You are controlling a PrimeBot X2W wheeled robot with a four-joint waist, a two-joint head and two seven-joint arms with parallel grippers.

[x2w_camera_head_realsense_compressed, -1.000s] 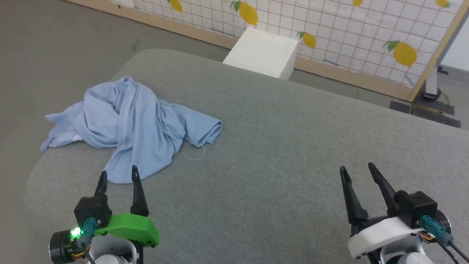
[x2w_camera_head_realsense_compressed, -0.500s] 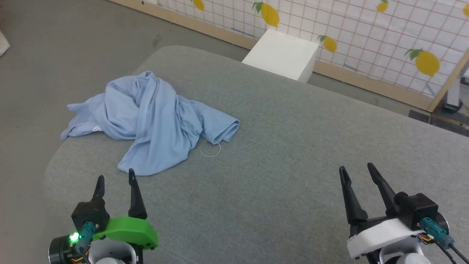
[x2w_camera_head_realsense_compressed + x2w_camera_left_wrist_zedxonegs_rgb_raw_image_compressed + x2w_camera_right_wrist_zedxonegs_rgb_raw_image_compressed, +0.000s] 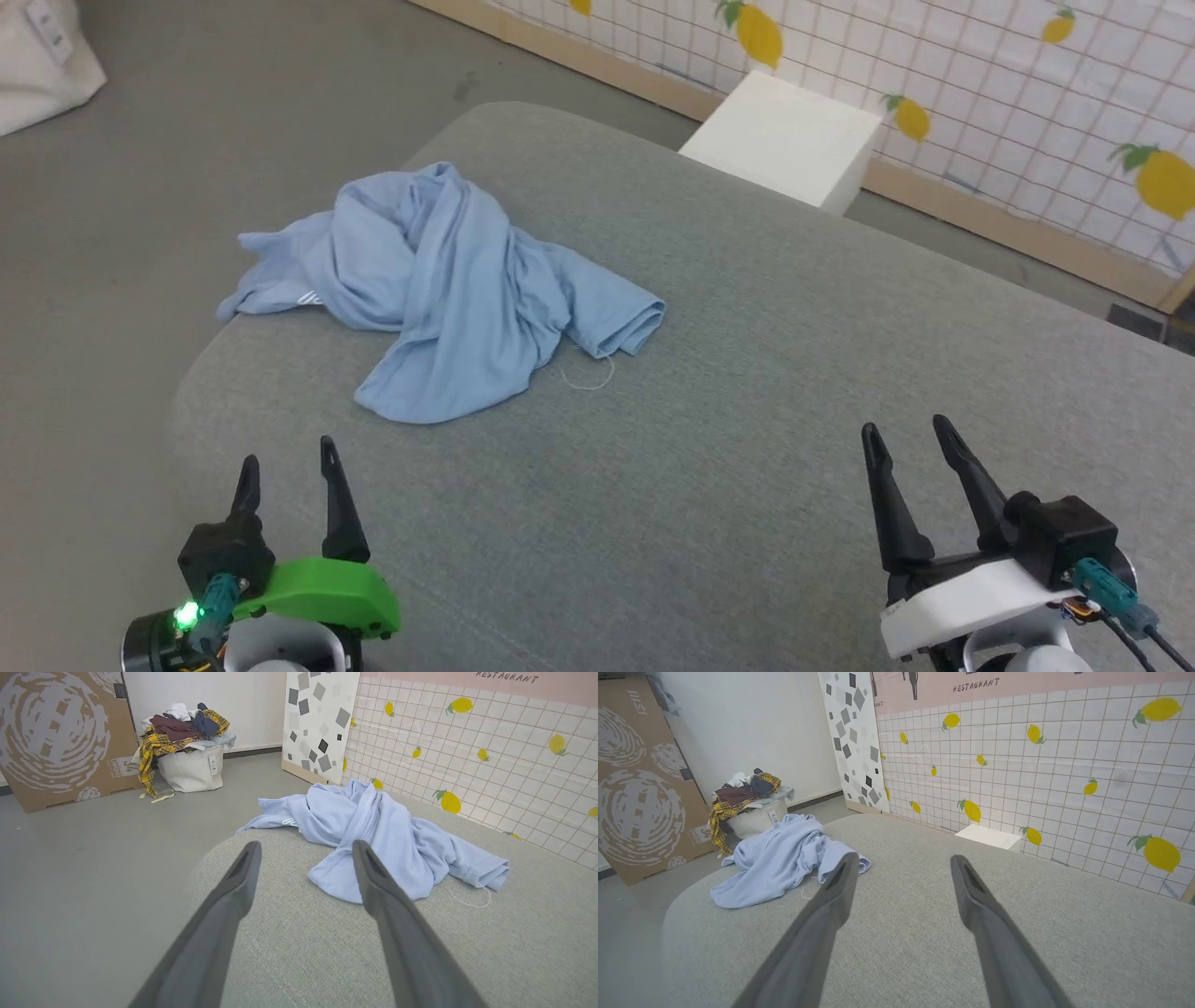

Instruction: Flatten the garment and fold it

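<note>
Grey padded surface [image 3: 709, 467] carries everything. Both claws stand spread and empty: the left gripper [image 3: 288, 450] near the garment [image 3: 448, 289], the right gripper [image 3: 906, 424] well apart from it. That blue shirt lies bunched by the pad's left corner, one edge spilling over. Likely best: pinch outer hems, not the twisted middle, and draw them apart toward centre.

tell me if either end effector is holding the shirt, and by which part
Nothing is held. The left end effector and the right end effector are both open and empty, short of the crumpled garment lying on the grey cushion.
</note>
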